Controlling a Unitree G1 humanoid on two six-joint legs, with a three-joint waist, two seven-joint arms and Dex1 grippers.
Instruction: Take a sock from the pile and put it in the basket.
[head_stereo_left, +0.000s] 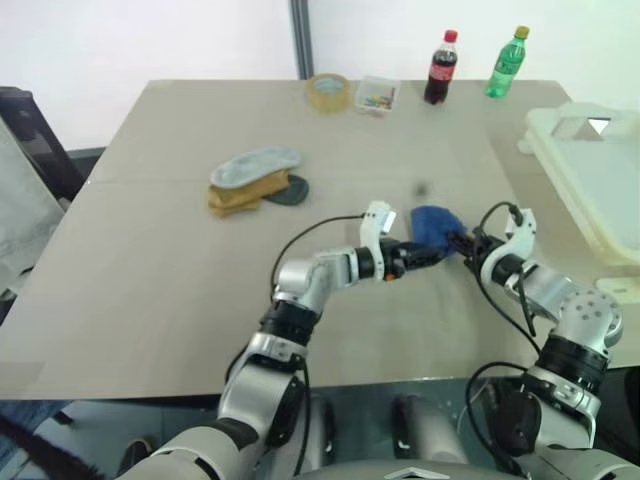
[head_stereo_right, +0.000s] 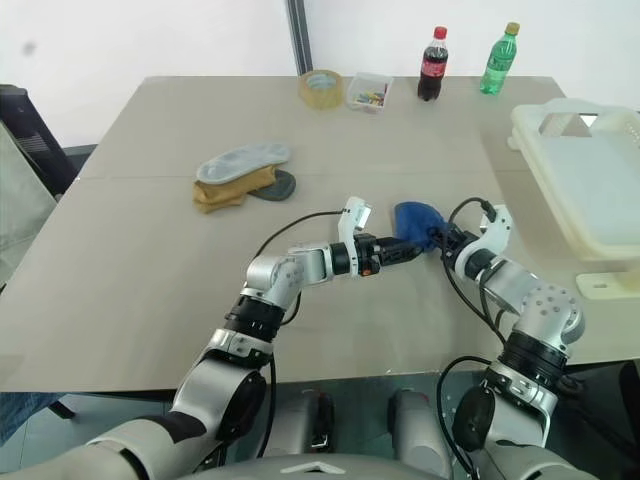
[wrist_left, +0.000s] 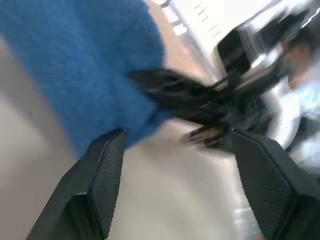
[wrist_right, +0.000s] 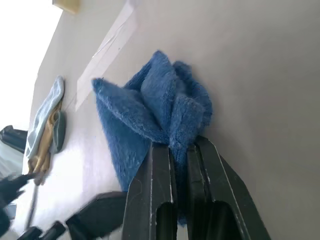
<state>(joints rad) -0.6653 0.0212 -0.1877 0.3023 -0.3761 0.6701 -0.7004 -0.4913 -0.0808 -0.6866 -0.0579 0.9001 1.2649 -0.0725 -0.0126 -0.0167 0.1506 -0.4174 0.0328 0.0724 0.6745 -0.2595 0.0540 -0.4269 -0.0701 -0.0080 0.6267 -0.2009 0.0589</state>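
Observation:
The royal-blue sock (head_stereo_left: 433, 224) is bunched up low over the tan table, right of centre. My right gripper (wrist_right: 180, 147) is shut on the sock's near edge, with fabric pinched between both fingers. My left gripper (wrist_left: 177, 135) reaches in from the left and stands open just beside the sock (wrist_left: 75, 60), its fingers wide apart and holding nothing. The pile (head_stereo_left: 255, 180), with light grey, mustard-yellow and dark socks, lies further back on the left. The cream-white basket (head_stereo_left: 545, 150) stands at the table's right edge, beyond my right arm.
Along the far edge stand a roll of tape (head_stereo_left: 329, 92), a small clear box (head_stereo_left: 377, 95), a cola bottle (head_stereo_left: 440, 68) and a green bottle (head_stereo_left: 506, 63). A dark chair (head_stereo_left: 30, 150) is off the table's left side.

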